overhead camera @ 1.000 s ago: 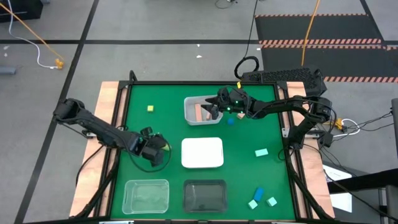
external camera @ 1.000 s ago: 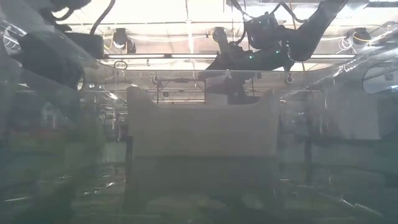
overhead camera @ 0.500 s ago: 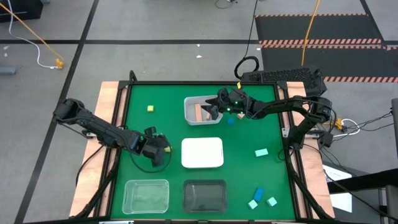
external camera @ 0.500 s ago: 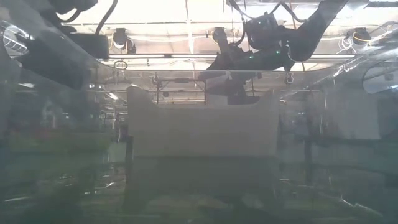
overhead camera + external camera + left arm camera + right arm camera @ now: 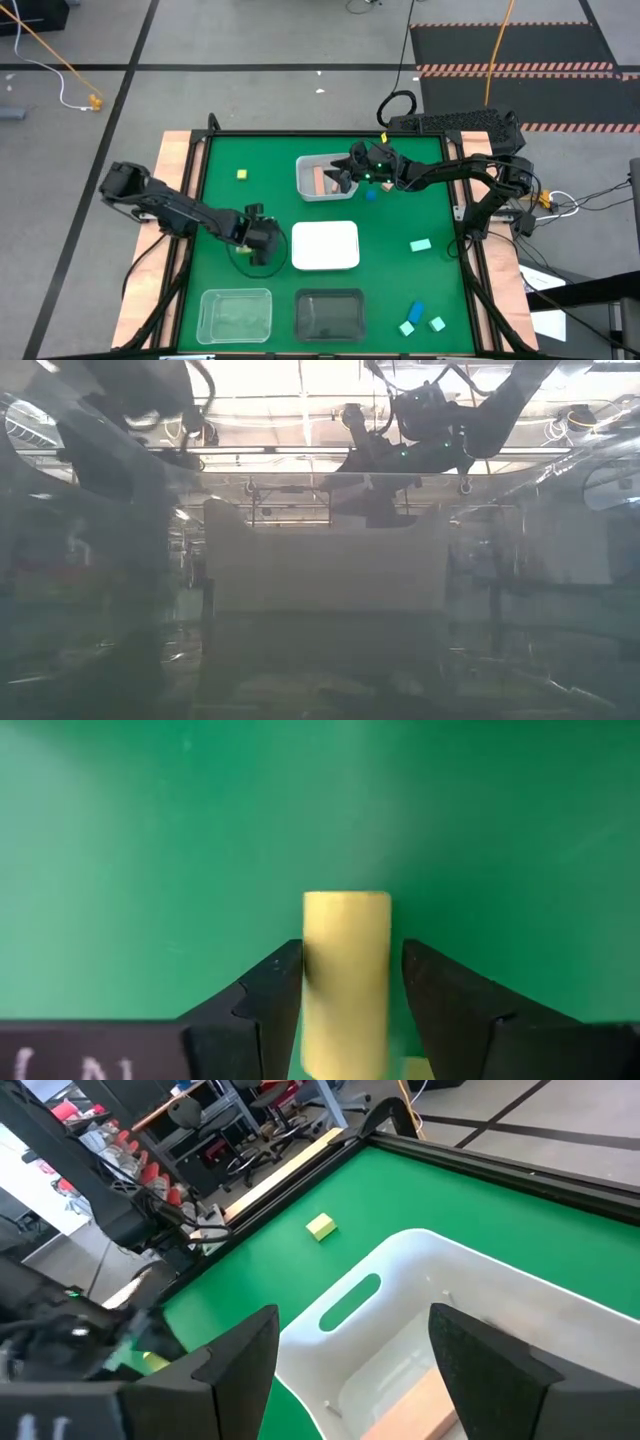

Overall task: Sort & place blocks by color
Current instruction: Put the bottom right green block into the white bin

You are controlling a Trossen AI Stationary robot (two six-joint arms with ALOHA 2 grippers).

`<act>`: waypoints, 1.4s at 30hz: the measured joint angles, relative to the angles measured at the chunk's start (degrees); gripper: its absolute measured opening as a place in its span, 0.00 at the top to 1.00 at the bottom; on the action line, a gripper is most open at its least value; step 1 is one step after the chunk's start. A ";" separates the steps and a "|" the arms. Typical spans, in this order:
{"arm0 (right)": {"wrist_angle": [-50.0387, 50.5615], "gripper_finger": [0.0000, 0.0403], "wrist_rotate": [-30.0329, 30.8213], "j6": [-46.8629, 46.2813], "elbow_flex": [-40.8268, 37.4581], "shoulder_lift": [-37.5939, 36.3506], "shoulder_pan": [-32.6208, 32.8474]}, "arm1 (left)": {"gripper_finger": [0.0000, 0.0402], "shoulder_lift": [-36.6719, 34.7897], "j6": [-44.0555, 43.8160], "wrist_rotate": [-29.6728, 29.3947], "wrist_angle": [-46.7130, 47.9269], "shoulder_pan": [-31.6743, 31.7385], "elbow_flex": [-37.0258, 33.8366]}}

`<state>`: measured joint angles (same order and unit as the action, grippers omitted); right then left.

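My left gripper (image 5: pixel 262 240) is part open around a yellow-green bar (image 5: pixel 346 982) on the green mat, just left of the flat white tray (image 5: pixel 325 246). My right gripper (image 5: pixel 340 180) is open and empty over the white bin (image 5: pixel 312 166) at the far middle. The right wrist view shows that bin (image 5: pixel 400 1295) between the spread fingers, with a salmon pink block (image 5: pixel 425 1402) on its floor. A yellow-green cube (image 5: pixel 242 175) lies on the mat at the far left. A blue block (image 5: pixel 371 195) lies beside the bin. My left gripper has the yellow-green bar's two long sides (image 5: pixel 312 982) between its two fingers. The fingers lie along the bar, whose free end (image 5: pixel 346 905) sticks out past the fingertips. The mat behind it is blurred, but the bar still rests on the table.
A clear tray (image 5: pixel 235 312) and a black tray (image 5: pixel 330 312) stand at the near edge. A mint block (image 5: pixel 420 244) lies at the right. A blue block (image 5: pixel 416 311) and two mint blocks (image 5: pixel 407 328) lie at the near right corner.
My left gripper has moved toward the table's right edge, closer to the flat white tray, coming down with its part-open fingers around the yellow-green bar. My right gripper has stayed over the white bin.
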<state>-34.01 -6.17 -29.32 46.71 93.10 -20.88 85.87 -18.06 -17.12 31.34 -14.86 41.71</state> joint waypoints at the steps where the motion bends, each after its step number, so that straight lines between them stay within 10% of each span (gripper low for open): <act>1: 0.02 0.38 0.00 0.00 0.01 0.00 0.00 | 0.56 0.86 0.24 1.02 -0.12 0.55 0.00; 22: 2.70 0.38 0.09 -0.20 -0.01 0.00 0.00 | 0.68 -3.79 -10.11 2.83 -0.95 2.45 -0.15; 30: -0.19 0.38 0.04 -4.62 0.00 0.02 0.00 | 0.68 -14.81 -10.88 -7.24 -3.20 4.05 -0.11; 42: -20.49 0.38 0.03 -13.50 -0.01 0.02 0.00 | 0.68 -23.74 2.03 -16.42 -36.95 11.20 0.07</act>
<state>-54.50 -6.14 -42.82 46.70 93.12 -20.88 62.13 -16.03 -33.53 -5.61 -3.66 41.78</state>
